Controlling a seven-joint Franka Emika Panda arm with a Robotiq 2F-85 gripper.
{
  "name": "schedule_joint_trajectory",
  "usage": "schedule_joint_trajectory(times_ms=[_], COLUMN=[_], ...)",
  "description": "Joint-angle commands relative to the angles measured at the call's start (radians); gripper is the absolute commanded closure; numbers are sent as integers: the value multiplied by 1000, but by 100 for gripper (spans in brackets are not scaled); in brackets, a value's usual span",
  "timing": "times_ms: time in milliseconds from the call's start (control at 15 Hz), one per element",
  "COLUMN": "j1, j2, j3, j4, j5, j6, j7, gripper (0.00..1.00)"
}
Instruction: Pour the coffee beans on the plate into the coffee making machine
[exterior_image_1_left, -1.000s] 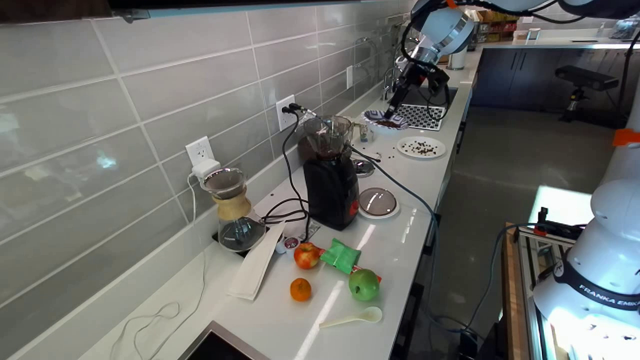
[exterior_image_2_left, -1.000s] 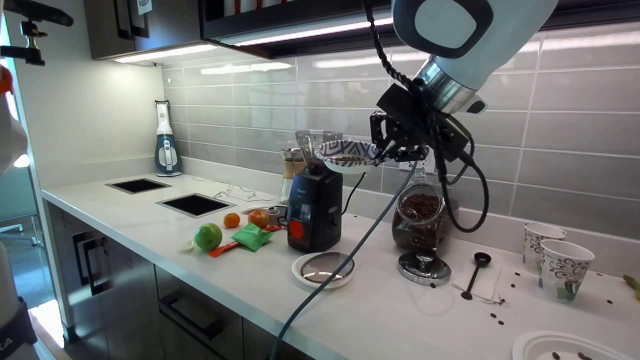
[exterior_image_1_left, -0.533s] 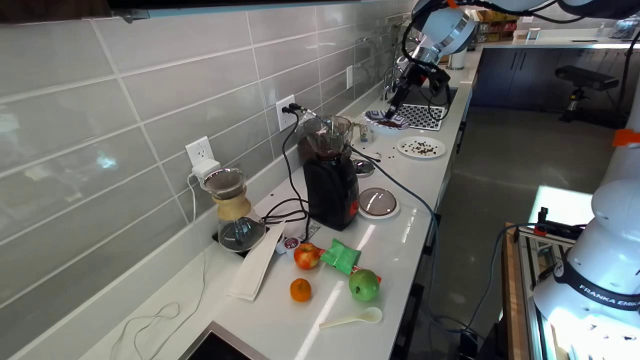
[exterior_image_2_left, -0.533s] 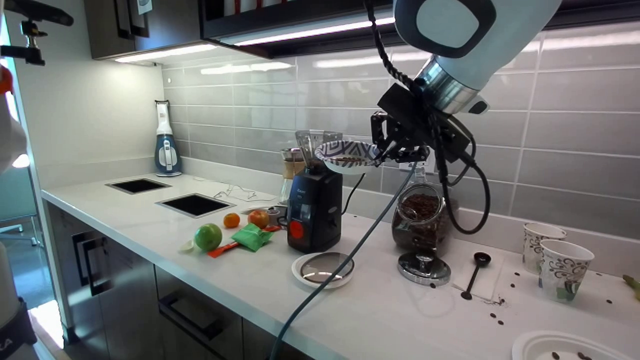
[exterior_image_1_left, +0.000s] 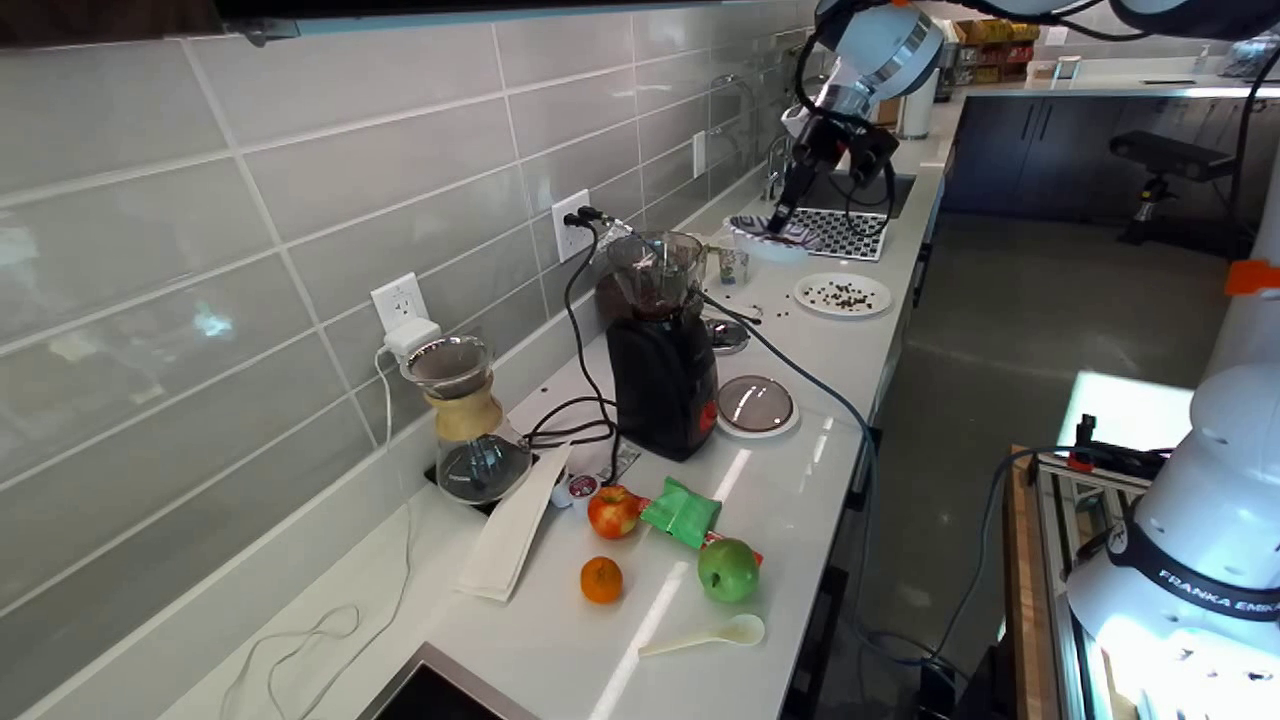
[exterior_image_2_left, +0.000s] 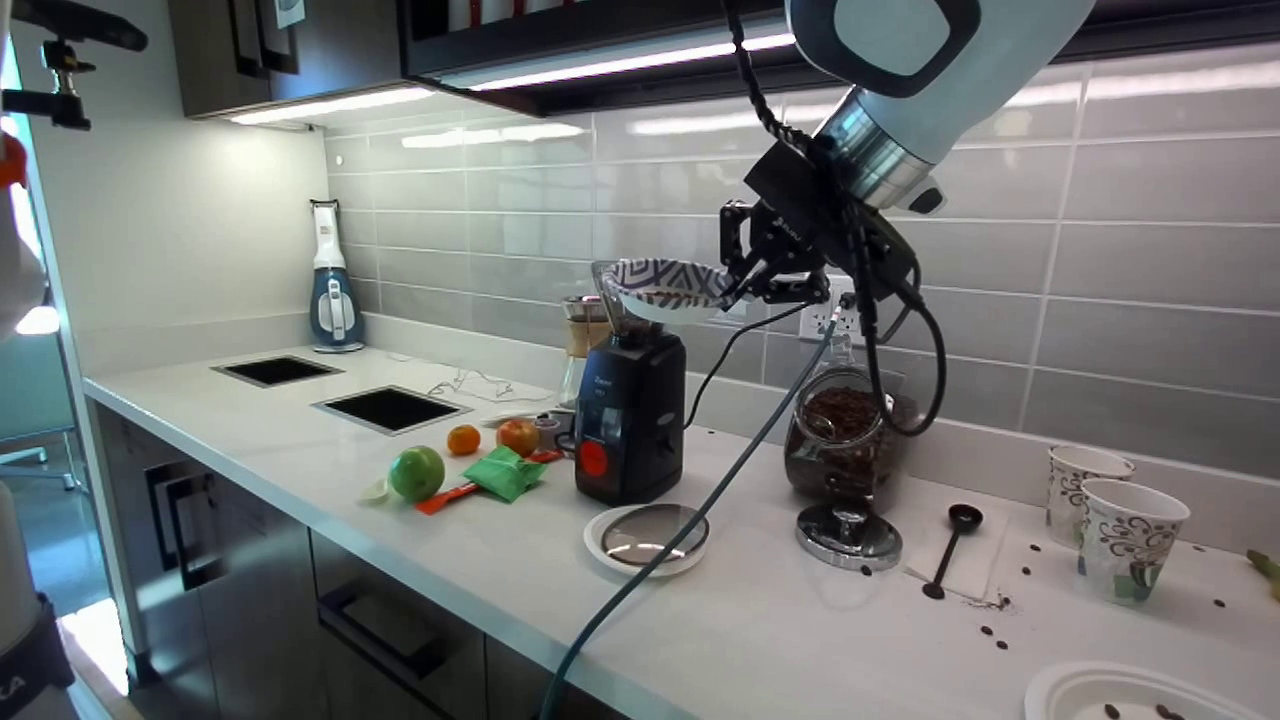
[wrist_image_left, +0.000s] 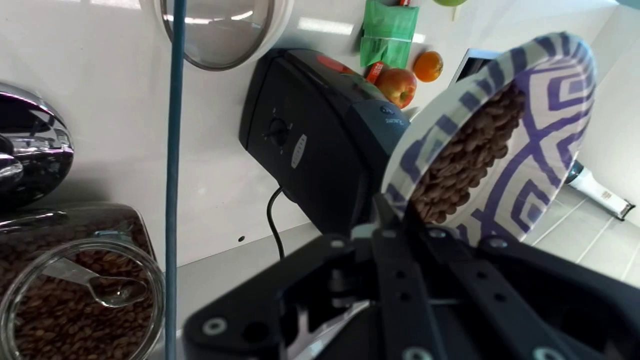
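Wrist view: the gripper (wrist_image_left: 400, 217) pinches the rim of the patterned plate (wrist_image_left: 542, 135), a shallow, bowl-like dish with the coffee beans (wrist_image_left: 467, 155) banked along one side. It looks like thin paperboard: light, bendy, likely to sag from so small a hold if jerked. A deeper bite over rim and wall would steady it; hard squeezing would probably crease it. The beans, dry-looking and smooth, should slide off in a rush. In an exterior view the raised plate partly hides the top of the coffee making machine (exterior_image_2_left: 632, 430). In an exterior view it shows apart from the clear hopper (exterior_image_1_left: 655, 275), so it probably must come across before tipping.
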Motion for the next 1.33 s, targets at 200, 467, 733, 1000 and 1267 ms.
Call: schedule_joint_trajectory(times_ms=[200, 467, 733, 1000, 1267], j1=[73, 95, 112, 128, 138], j2=[-7, -48, -93, -120, -135], j3=[-31, -31, -34, -38, -40], j4=[34, 19, 2, -8, -31], j5=[-68, -83, -85, -76, -21], j6=[-21, -8, 12, 37, 100], j7=[-27, -97, -206, -316, -402], gripper=[99, 99, 99, 99, 99])
